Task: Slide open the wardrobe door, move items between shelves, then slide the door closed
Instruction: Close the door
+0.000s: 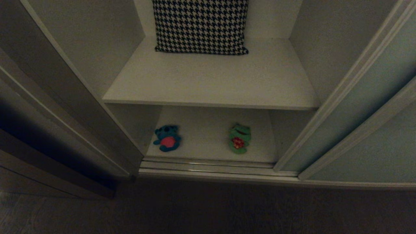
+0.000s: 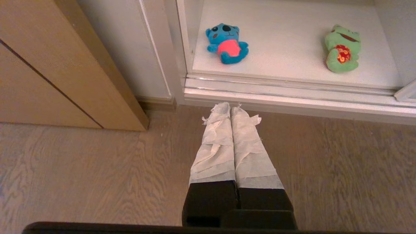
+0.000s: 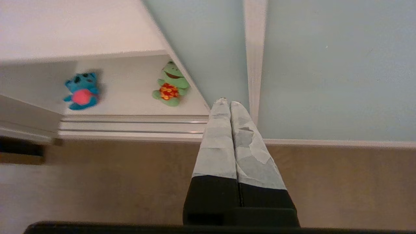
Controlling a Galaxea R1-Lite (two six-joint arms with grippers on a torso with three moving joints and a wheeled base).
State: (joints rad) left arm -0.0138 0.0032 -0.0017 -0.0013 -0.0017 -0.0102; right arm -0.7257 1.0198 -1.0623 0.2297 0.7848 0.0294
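1. Right tool (image 3: pixel 226 103): wrapped fingers pressed together, empty, hovering over the floor (image 3: pixel 325 182) just before the sliding wardrobe door (image 3: pixel 325 65).
2. Left tool (image 2: pixel 230 109): pressed together, empty, idle above the floor near the door track (image 2: pixel 292 94).
3. Door stands pushed aside at 3 o'clock in the head view; the compartment is open.
4. Green frog (image 1: pixel 240 138) and teal bear (image 1: pixel 167 138) lie apart on the lower shelf (image 1: pixel 204 130); upper shelf (image 1: pixel 211 81) carries only a houndstooth cushion (image 1: pixel 201 24) at 12 o'clock.
5. Judgement: transfer step begins; next the right tool must spread and reach the frog.
6. Neither arm shows in the head view; cushion top is cut off.
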